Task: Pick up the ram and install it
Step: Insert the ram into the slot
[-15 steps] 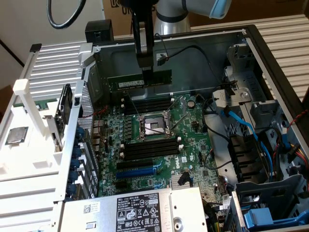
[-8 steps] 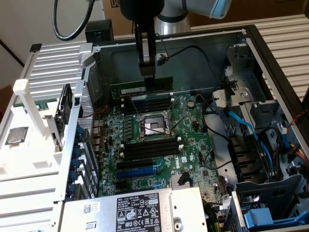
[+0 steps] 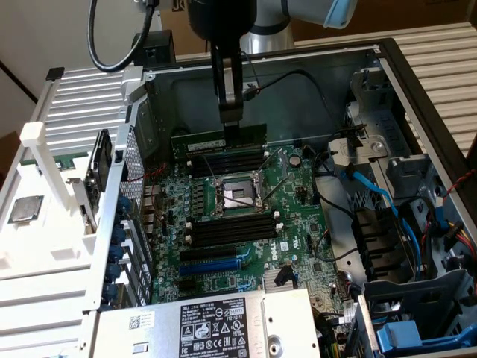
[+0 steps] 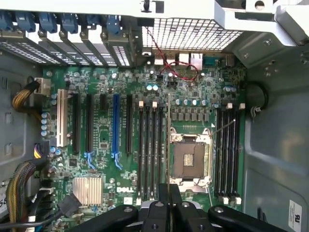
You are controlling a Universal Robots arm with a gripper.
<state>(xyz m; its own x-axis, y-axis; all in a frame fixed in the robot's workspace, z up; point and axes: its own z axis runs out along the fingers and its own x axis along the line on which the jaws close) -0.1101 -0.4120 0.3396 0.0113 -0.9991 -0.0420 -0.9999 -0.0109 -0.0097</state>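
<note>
Just narrowly open, the gripper [image 3: 232, 127], around the ram [image 3: 197, 142].

An open computer case [image 3: 387, 82] is seen, with a green motherboard [image 3: 298, 224] laid out beneath the hand [image 3: 231, 128]. Near the hand a processor socket [image 3: 237, 195] is found, flanked by two banks of black memory slots [image 3: 231, 230]. Farther from the hand, a blue expansion slot [image 3: 212, 266] and a ribbed silver heatsink [image 4: 87, 189] are set. Blue cables [image 3: 370, 190] are strung to the exterior view's right of the hand. What may be a loose processor [image 3: 24, 209] is laid beside a white frame [image 3: 46, 168], well apart from the hand.
</note>
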